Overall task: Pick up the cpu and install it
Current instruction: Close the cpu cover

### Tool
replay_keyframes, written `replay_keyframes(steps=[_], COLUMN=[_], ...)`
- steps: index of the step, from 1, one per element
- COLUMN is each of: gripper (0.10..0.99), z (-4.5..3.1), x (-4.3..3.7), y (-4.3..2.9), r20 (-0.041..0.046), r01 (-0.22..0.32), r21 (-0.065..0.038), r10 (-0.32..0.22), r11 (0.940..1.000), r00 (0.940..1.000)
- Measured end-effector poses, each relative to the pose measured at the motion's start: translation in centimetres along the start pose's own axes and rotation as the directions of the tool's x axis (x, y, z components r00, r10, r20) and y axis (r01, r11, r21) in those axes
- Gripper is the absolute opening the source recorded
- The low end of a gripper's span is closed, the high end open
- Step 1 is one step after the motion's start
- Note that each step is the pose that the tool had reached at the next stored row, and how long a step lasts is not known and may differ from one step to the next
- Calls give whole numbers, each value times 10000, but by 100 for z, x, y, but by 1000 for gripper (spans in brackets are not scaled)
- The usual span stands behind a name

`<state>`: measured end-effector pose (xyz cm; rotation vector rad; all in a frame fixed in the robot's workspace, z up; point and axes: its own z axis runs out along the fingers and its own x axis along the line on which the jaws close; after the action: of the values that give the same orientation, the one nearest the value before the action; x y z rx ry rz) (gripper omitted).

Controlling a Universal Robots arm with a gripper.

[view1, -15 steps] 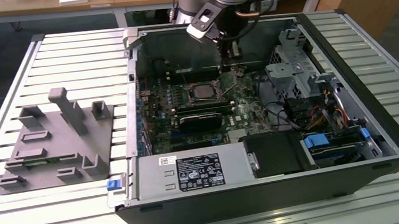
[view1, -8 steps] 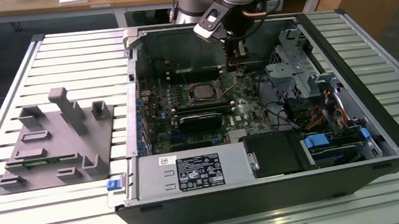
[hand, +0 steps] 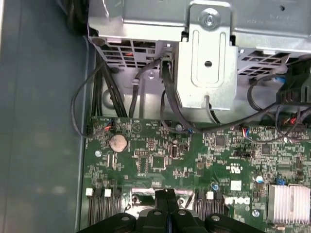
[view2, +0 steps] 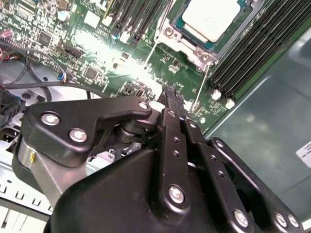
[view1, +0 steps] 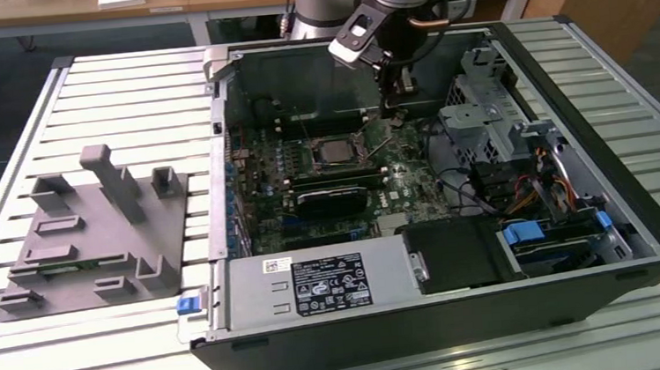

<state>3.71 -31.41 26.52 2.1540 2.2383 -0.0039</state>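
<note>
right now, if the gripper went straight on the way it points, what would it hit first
Probably the motherboard, just beside the socket, not the cpu lying in it. The gripper points at green board short of the socket frame and looks close to it, though depth is hard to judge.

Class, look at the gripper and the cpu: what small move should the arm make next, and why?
Probably a short lift straight up, off the board. The cpu already lies within the socket frame. The gripper, fingers together and holding nothing, hangs close over the motherboard beside that socket, so rising looks safer than moving sideways.
</note>
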Motion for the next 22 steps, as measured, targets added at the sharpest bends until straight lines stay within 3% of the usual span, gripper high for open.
replay_keyframes(steps=[22], gripper=[106], z=[102], x=[86], y=[195], r20=[8], r01=[0], r21=[2], r10=[0], r11=[10000], r00=[10000])
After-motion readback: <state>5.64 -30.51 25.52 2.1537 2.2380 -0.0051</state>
